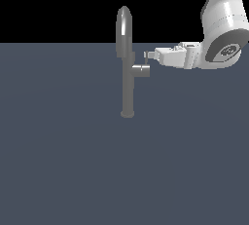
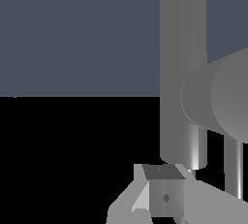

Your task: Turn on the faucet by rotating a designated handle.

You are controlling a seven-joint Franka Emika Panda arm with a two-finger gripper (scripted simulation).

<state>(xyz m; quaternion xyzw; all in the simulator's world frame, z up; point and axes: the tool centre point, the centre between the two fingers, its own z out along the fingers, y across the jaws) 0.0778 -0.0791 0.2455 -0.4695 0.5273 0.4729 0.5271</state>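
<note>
The faucet point(image 1: 127, 87) is a tall slim grey column on a small round base, with a high arched spout on top. The handle point(image 1: 142, 69) is a short stub on the side of the column toward the exterior view's right, with a thin lever point(image 1: 145, 61) rising from its end. My gripper point(image 1: 147, 54) reaches in level from the exterior view's right, its tips at the top of the lever. The fingers look pressed together with nothing between them. In the wrist view the column point(image 2: 183, 68), the stub point(image 2: 218, 99) and the thin lever point(image 2: 233, 167) are close, with the fingertips point(image 2: 164, 194) beside them.
The faucet stands on a flat dark blue-grey surface point(image 1: 58, 160). The white arm point(image 1: 223, 19) comes down from the upper part of the exterior view's right. Black background lies behind.
</note>
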